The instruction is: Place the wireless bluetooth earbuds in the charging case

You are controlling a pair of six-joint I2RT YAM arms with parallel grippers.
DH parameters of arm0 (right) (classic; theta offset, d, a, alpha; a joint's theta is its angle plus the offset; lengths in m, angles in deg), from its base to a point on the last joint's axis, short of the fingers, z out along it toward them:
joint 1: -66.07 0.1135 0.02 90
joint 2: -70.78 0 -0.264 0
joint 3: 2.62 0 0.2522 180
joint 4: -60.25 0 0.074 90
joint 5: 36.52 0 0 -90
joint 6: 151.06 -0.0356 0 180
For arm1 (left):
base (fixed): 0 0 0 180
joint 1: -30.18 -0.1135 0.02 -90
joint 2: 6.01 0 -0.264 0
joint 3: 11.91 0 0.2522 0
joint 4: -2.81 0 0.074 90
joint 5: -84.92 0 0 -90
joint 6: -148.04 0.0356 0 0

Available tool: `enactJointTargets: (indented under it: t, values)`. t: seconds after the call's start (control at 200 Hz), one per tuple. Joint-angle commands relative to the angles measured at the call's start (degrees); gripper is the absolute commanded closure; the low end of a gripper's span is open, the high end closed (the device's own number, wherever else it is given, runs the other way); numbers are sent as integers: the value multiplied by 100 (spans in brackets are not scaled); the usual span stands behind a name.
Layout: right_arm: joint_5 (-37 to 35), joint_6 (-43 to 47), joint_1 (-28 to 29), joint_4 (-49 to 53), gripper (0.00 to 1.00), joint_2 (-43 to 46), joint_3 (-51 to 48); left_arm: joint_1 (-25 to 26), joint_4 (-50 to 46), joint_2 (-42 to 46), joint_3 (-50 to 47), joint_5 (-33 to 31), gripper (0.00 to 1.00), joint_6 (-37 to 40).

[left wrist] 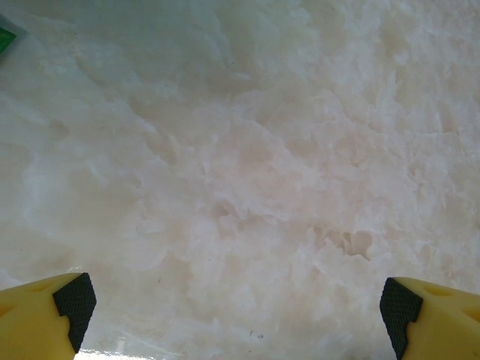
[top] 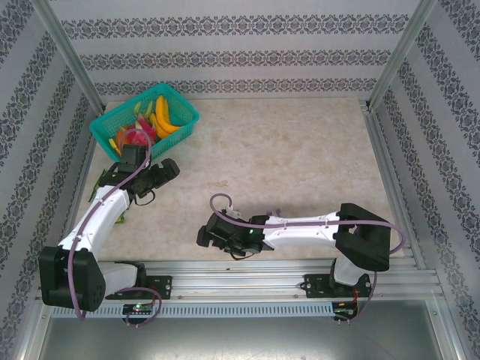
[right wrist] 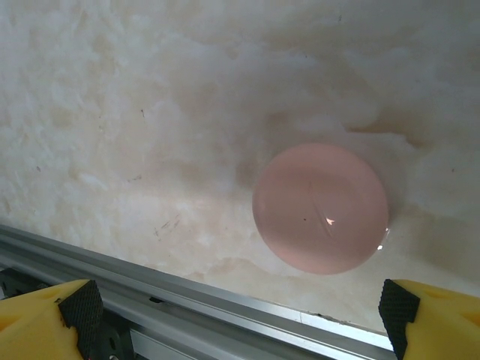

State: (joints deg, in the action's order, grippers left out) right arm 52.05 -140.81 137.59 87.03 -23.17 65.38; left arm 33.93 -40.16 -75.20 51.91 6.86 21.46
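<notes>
A round pale pink charging case [right wrist: 321, 208], lid shut, lies on the marble tabletop close to the near edge. My right gripper [right wrist: 236, 304] hovers over it, open, its yellow fingers [right wrist: 45, 319] wide apart and the case ahead of them, offset toward the right finger. In the top view the right gripper [top: 208, 234] reaches left along the front rail, and the case is hidden beneath it. My left gripper [left wrist: 236, 300] is open over bare marble, nothing between its fingers; it sits in front of the basket [top: 163, 172]. The earbuds are out of view.
A teal basket [top: 187, 116] holding a banana and other toy fruit stands at the back left; the corner of a green item lying on the table shows in the left wrist view. An aluminium rail [right wrist: 225, 300] runs along the table's near edge, just below the case.
</notes>
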Motion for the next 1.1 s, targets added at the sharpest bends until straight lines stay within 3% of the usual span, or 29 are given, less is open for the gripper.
enactJointTargets:
  t: [0.0, 1.094]
  values:
    - [50, -125, 80, 102, 3, -168, 103, -16, -58, -29, 141, -5, 0, 138]
    - [250, 547, -559, 476, 3, -1213, 1314, -58, 74, 7, -3, 239, 0, 17]
